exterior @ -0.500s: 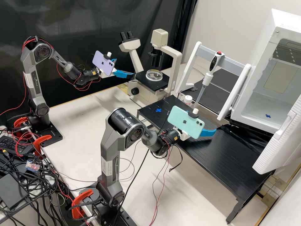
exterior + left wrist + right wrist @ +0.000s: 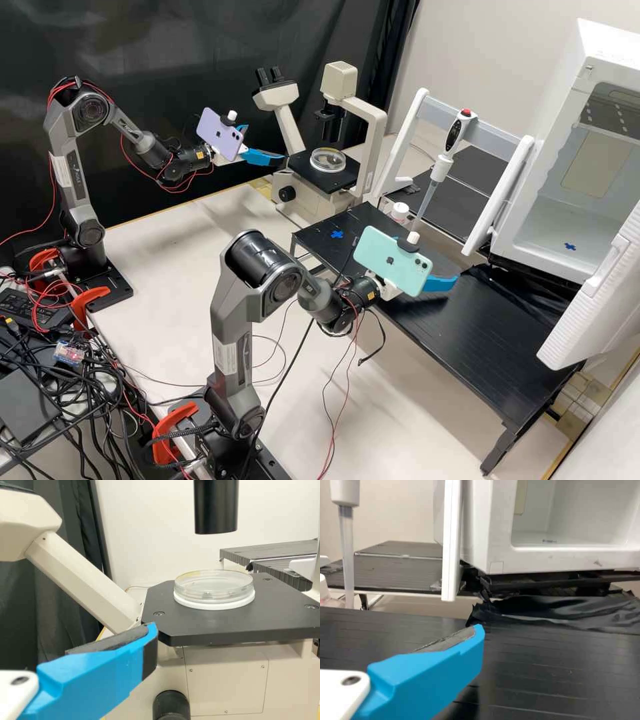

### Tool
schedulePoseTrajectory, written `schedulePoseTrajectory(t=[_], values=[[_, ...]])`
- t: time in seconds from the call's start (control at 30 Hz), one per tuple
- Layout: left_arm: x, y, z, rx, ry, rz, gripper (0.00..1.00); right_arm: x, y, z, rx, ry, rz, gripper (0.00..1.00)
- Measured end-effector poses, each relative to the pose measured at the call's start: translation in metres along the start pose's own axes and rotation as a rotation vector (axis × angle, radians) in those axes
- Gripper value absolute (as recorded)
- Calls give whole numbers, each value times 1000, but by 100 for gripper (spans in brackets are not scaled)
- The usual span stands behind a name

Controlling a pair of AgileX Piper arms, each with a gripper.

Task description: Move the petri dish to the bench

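High view. The petri dish point(image 2: 328, 159) lies on the black stage point(image 2: 308, 175) of the inverted microscope point(image 2: 290, 103). The left gripper point(image 2: 267, 145) points towards it with jaws parted and empty. The right gripper point(image 2: 435, 265) is above the black bench point(image 2: 493, 337). Compared with the preceding frame, the right arm has drawn back slightly towards its base, while the left arm and dish show no clear shift; the transfer itself therefore appears unadvanced.

Left wrist view. A single blue finger point(image 2: 95, 675), its dark pad bare, stands short of the dish. This gripper probably stays still next, while the right one swings over to the dish; a low approach could strike the stage.

Right wrist view. One blue finger point(image 2: 435, 672), likewise bare-padded, indicates open, empty jaws near the incubator point(image 2: 495, 530). This arm seems involved in the pick-up.
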Motion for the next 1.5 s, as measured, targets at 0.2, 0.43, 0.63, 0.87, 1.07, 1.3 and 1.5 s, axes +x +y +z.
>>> schedulePoseTrajectory(t=[0.2,0.43,0.63,0.87,1.07,1.3,1.5], values=[[0,0,0,0,0,0,100,-22,-6,-17,-4,72,-18,100],[0,0,0,0,0,0,100,-46,-17,-52,-5,230,-44,100],[0,0,0,0,0,0,100,-57,-39,-90,-44,357,-103,100],[0,0,0,0,0,0,100,-53,-58,-138,-100,472,-140,100],[0,0,0,0,0,0,100,-33,-78,-170,-139,478,-200,100],[0,0,0,0,0,0,100,-3,-98,-200,-155,464,-265,100],[0,0,0,0,0,0,100,26,-115,-218,-152,429,-325,100]])
